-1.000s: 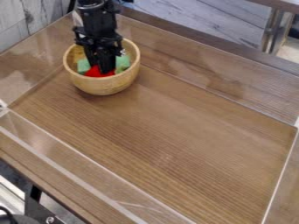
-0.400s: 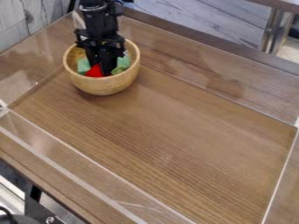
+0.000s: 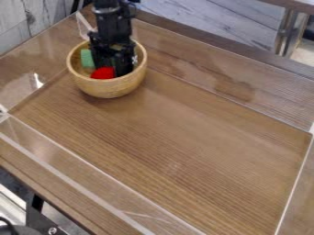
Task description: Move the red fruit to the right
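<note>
The red fruit [image 3: 105,71] lies inside the wooden bowl [image 3: 86,84] at the table's far left, with a light-green object [image 3: 87,58] beside it. My black gripper [image 3: 113,64] points straight down into the bowl, its fingers apart just above and right of the red fruit. Nothing sits between the fingers. The gripper's body hides part of the bowl's inside and part of the fruit.
The wooden table [image 3: 185,138] has a raised clear rim along its left and front edges [image 3: 37,138]. Behind the table, at the top right, stands a grey frame [image 3: 285,37].
The fingers stand a little wider than before. The red fruit now shows at the gripper's lower left instead of between the fingers. The bowl has not moved.
</note>
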Robot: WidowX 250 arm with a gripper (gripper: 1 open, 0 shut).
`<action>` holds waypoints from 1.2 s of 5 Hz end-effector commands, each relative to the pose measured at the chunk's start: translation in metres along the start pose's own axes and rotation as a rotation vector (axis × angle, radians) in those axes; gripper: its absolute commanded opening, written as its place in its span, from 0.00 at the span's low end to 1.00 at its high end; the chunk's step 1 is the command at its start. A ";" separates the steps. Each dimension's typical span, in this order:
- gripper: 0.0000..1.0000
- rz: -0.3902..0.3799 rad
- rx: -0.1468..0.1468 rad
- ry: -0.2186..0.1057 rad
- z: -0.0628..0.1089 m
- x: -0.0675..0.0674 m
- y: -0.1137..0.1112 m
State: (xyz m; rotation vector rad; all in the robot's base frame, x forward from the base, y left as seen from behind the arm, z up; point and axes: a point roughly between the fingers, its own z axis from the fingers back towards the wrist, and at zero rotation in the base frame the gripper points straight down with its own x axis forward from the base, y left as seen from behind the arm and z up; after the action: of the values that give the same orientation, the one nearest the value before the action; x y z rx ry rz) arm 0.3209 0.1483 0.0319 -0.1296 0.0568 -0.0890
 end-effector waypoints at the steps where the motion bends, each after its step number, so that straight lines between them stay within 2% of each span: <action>1: 0.00 0.044 -0.007 -0.017 -0.001 -0.003 0.006; 2: 0.00 0.094 -0.026 -0.023 -0.005 -0.006 0.006; 3: 0.00 0.078 -0.042 -0.015 -0.003 -0.016 0.008; 4: 1.00 0.065 -0.057 -0.002 -0.002 -0.026 0.010; 5: 0.00 0.043 -0.065 0.003 -0.006 -0.025 0.012; 6: 0.00 0.020 -0.074 0.005 -0.010 -0.023 0.014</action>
State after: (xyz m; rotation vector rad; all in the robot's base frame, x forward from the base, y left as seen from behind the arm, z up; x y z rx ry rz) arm 0.3035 0.1566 0.0262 -0.1973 0.0563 -0.0763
